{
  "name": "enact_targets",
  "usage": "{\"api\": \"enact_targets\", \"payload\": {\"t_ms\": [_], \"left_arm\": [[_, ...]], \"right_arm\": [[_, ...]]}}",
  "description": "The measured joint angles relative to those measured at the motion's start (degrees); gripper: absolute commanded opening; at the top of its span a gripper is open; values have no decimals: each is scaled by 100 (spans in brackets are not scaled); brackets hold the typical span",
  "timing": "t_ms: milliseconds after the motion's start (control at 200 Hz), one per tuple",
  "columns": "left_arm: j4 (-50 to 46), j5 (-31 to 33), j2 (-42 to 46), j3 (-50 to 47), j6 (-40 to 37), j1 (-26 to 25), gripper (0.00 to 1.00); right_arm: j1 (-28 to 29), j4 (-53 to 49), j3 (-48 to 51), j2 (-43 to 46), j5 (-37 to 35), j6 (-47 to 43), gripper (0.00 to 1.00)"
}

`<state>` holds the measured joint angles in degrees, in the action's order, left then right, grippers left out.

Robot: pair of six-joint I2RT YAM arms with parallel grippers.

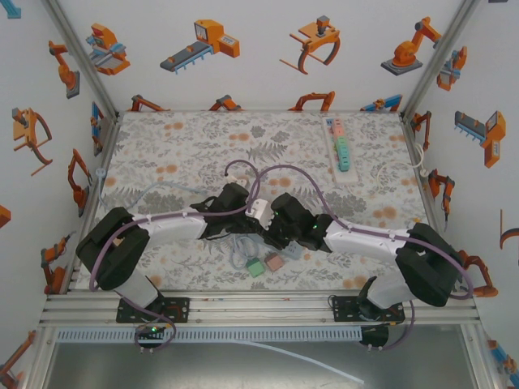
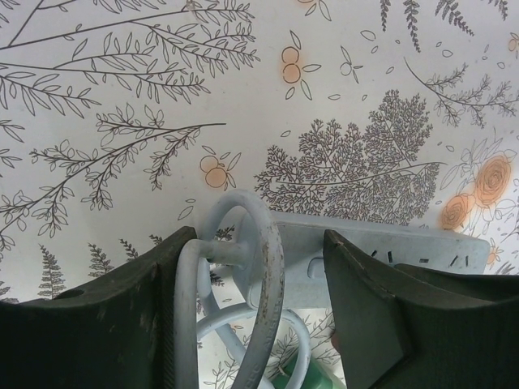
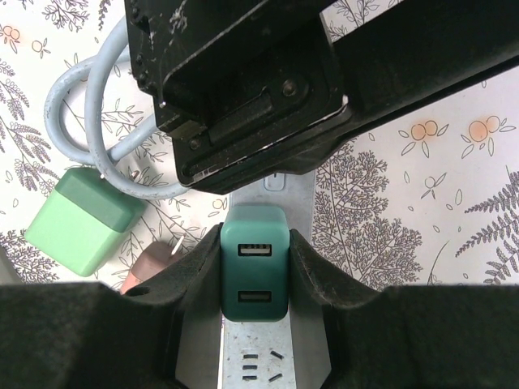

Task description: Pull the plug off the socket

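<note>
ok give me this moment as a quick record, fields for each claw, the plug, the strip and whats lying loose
right claw: shut on the dark green plug, a finger against each side
dark green plug: seated in the power strip, not yet pulled out
left claw: open around the cable end of the power strip
loose: light green plug lying on the table beside the strip, grey cable looped next to it

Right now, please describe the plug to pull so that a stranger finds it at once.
On the floral table, find the grey power strip near the front middle. One dark teal plug stands in it, held by the right gripper. Its two USB ports set it apart from the light green plug lying loose nearby.
</note>
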<state>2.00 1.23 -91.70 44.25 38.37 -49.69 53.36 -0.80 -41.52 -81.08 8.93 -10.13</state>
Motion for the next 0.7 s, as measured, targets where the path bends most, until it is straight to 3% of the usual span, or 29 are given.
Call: {"api": "enact_targets", "payload": {"t_ms": [205, 701], "left_arm": [[37, -52, 15, -28, -190, -55, 67], [-94, -170, 186, -131, -474, -114, 70]], "right_arm": [[0, 0, 0, 0, 2, 4, 2], [0, 7, 22, -9, 52, 9, 2]]}}
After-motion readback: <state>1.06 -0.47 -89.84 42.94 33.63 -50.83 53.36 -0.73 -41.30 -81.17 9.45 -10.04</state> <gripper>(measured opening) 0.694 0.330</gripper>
